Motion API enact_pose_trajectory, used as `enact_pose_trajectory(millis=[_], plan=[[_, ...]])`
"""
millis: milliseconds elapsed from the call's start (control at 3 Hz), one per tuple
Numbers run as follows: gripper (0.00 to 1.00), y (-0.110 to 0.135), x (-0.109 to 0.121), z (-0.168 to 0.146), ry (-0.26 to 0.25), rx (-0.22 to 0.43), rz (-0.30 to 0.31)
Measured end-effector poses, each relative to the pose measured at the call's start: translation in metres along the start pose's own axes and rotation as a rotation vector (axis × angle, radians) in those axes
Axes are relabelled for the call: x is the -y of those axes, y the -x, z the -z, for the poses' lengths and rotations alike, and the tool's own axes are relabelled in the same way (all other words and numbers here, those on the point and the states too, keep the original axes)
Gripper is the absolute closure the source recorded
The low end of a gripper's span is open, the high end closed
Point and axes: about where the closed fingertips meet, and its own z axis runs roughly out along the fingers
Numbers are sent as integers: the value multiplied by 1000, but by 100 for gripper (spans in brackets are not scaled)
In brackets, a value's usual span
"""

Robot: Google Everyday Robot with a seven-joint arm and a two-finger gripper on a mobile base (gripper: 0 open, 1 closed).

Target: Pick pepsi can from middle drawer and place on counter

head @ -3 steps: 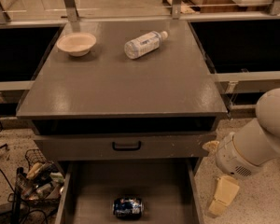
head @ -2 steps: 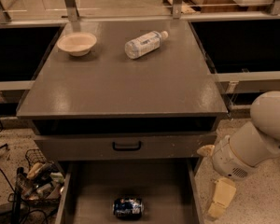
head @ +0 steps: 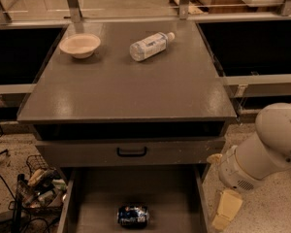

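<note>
The pepsi can (head: 133,216) lies on its side on the floor of the open middle drawer (head: 155,188), near the drawer's front and about centred. The counter (head: 131,89) is the broad grey top above it. My gripper (head: 227,211) hangs off the white arm (head: 266,149) outside the drawer's right wall, low and to the right of the can, pointing down. It is apart from the can and holds nothing I can see.
On the counter's far side sit a cream bowl (head: 80,44) and a clear plastic bottle (head: 150,45) on its side. A shut drawer front with a black handle (head: 132,151) is above the open drawer. A wire basket of clutter (head: 36,186) stands on the floor at left.
The arm and gripper have shifted slightly left and down beside the drawer. The can, bowl and bottle have not moved.
</note>
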Motion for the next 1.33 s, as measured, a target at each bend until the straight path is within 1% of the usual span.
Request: enact_pose_trajectory(millis=[333, 667, 1000, 1333], plan=[[0, -5, 3, -10, -73, -49, -43], [0, -6, 5, -11, -85, -52, -58], [0, -6, 5, -14, -81, -33, -62], [0, -2, 6, -38, -48, 13, -73]])
